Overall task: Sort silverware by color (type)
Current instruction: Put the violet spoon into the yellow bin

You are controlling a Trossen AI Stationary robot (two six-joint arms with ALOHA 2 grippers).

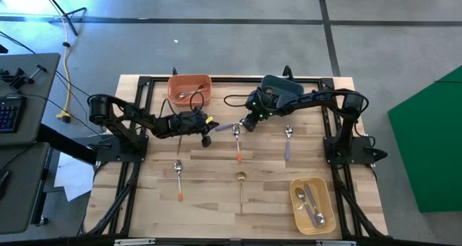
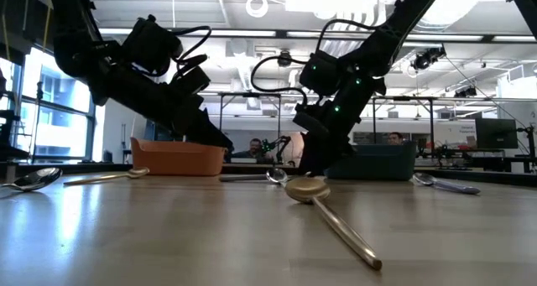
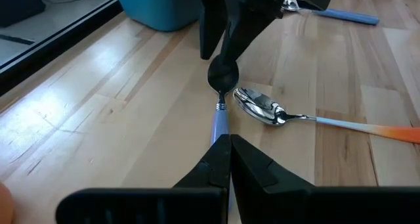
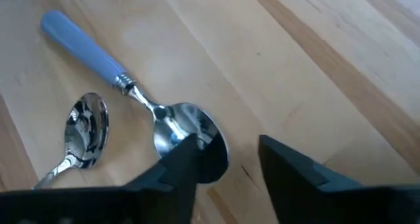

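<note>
A spoon with a pale purple-blue handle [image 1: 227,126] lies flat on the table between my two grippers. My right gripper [image 4: 230,171] is open over its shiny bowl [image 4: 187,135], fingers pointing down. My left gripper [image 3: 230,145] is shut and points along the handle [image 3: 220,122], its tips just short of the handle's free end [image 4: 51,22], which lies bare. An orange-handled spoon [image 1: 237,145] rests beside them, its bowl [image 3: 262,109] close to the purple spoon's bowl. My right gripper has one finger [image 4: 177,168] over the edge of the purple spoon's bowl [image 4: 197,145], coming from above, with the other finger [image 4: 289,175] off to the side over bare wood. Whether the finger touches the bowl I cannot tell. The spoon lies flat on the table.
A coral bowl [image 1: 190,89] holding a spoon and a teal bowl [image 1: 281,87] stand at the far edge. A yellow bowl [image 1: 297,203] with spoons sits near right. Loose on the table are another purple spoon [image 1: 288,141], an orange one [image 1: 178,179] and a gold one [image 1: 241,188].
</note>
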